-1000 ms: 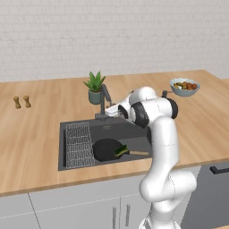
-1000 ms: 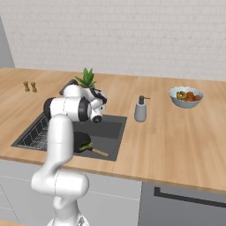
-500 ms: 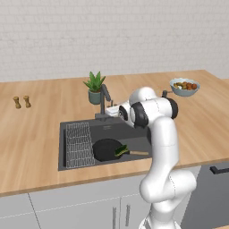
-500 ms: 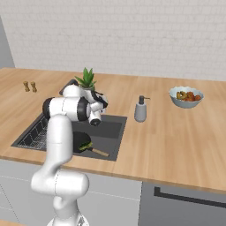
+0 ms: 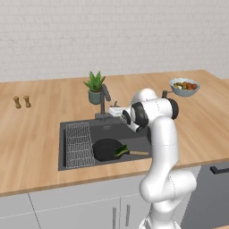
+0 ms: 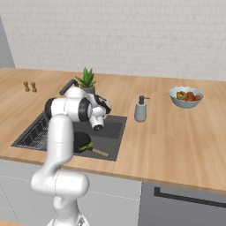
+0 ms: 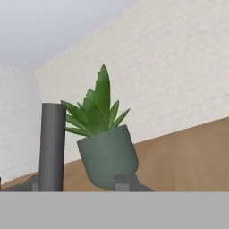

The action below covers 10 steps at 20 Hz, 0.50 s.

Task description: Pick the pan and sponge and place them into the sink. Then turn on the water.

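Note:
The black pan (image 5: pixel 105 149) lies in the dark grey sink (image 5: pixel 138 142), its wooden handle (image 5: pixel 139 153) pointing right. On the pan's right edge rests the small green sponge (image 5: pixel 121 151), also visible as the sponge (image 6: pixel 86 145) beside the arm. My gripper (image 5: pixel 114 111) hovers above the sink's back rim, just right of the tap (image 5: pixel 103 99). In the hand view the gripper (image 7: pixel 79 188) is open, its fingertips (image 7: pixel 125 181) wide apart. The tap column (image 7: pixel 51 147) stands close ahead, left of centre. No water is in view at the tap.
A potted plant (image 5: pixel 94 87) stands behind the tap, and in the hand view the plant (image 7: pixel 106 152) is straight ahead. A wire rack (image 5: pixel 79 143) fills the sink's left part. A soap dispenser (image 6: pixel 141 109), a fruit bowl (image 5: pixel 184 86) and two shakers (image 5: pixel 21 102) stand on the wooden counter.
The hand has barely shifted beside the tap. Pan and sponge lie as before in the sink.

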{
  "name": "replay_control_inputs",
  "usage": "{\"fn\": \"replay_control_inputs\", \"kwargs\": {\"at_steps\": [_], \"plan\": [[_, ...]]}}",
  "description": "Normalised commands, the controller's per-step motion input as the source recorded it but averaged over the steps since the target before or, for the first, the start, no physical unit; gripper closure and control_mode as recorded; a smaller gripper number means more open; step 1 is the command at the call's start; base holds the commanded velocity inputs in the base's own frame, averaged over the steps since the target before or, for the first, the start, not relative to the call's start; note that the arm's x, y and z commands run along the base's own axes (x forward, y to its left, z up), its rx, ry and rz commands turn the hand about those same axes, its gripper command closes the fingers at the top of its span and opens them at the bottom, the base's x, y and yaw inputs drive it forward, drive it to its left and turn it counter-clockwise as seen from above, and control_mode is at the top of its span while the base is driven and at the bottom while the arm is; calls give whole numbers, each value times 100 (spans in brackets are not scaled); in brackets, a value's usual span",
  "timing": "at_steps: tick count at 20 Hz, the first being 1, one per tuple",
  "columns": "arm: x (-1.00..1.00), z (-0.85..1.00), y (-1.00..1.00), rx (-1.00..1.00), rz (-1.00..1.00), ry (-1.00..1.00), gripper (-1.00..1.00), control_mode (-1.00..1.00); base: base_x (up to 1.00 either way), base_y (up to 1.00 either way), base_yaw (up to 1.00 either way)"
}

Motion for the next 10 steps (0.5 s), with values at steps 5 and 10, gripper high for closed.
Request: {"fn": "replay_control_inputs", "kwargs": {"at_steps": [5, 10], "plan": [[0, -20, -100, 23, 4, 3, 100, -100, 0, 0, 0], [0, 12, -100, 32, 8, 2, 100, -100, 0, 0, 0]]}}
